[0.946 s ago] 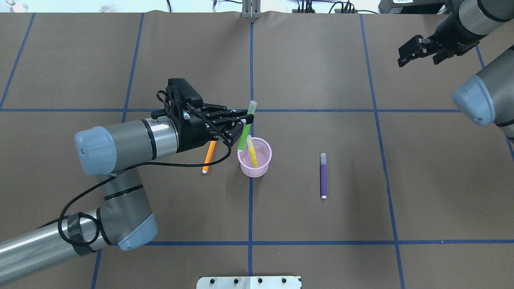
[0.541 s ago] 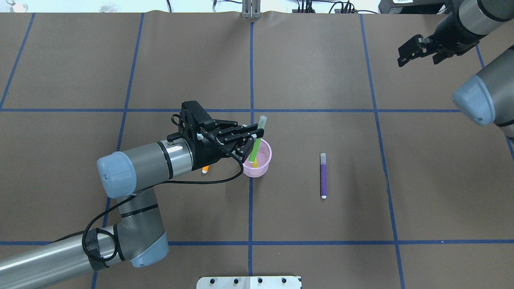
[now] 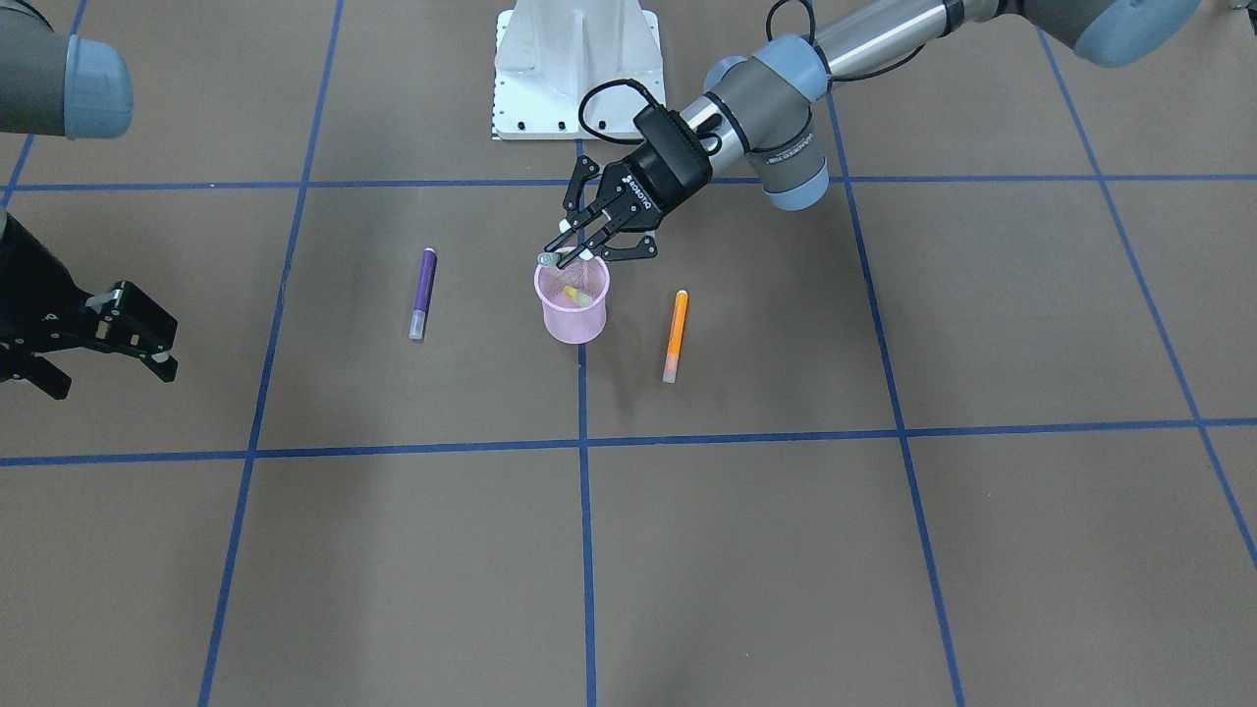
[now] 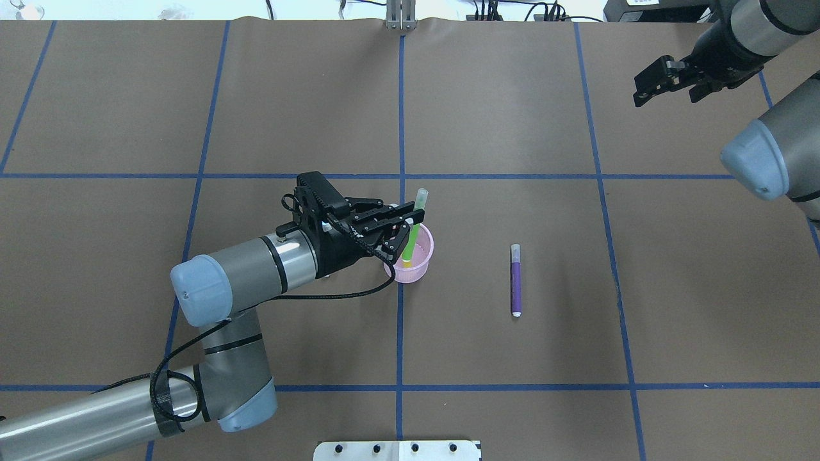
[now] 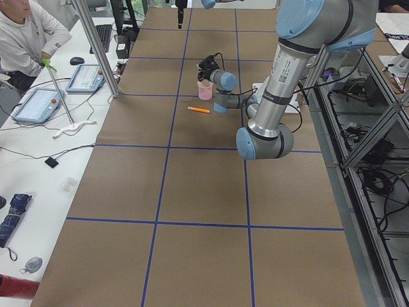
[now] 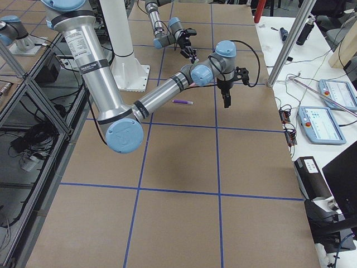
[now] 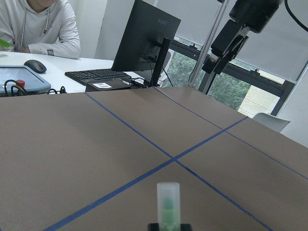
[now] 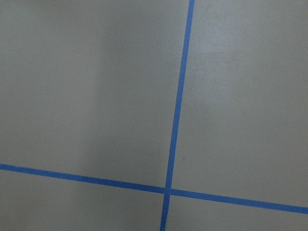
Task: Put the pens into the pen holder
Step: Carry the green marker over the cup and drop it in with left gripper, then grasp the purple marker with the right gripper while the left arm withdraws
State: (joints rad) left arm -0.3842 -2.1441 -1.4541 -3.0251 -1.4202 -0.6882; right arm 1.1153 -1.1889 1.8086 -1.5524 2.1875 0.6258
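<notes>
Pink cup (image 4: 414, 275): stands upright on the brown table (image 4: 512, 115) near its middle, mouth up, just beyond the left arm's wrist.
Green pen (image 4: 419, 203): hangs steeply over the cup, pale cap uppermost and leaning away from the robot, lower end down inside the mouth (whether it touches the bottom cannot be told).
Left gripper (image 4: 407, 224): clamped on the green pen below its cap, fingers reaching across the cup's near rim; in the wrist view only the cap shows, poking up between the fingertips.
Key relation: long axis of the pen close to vertical and aimed into the cup, so probably only a letting-go is needed; the tilt points to it coming to rest against the far rim.
Yellow pen (image 3: 573, 293): already inside the cup, leaning on the wall beside the green one.
Orange pen (image 3: 675, 329): lies flat on the table just beside the cup on the robot's left, hidden under the left arm in the overhead view; nearer to the left arm.
Purple pen (image 4: 516, 282): lies flat on the robot's right of the cup, well apart, long axis running toward and away from the robot.
Right gripper (image 4: 666, 80): fingers apart and empty, parked at the far right corner, well away from every pen.
</notes>
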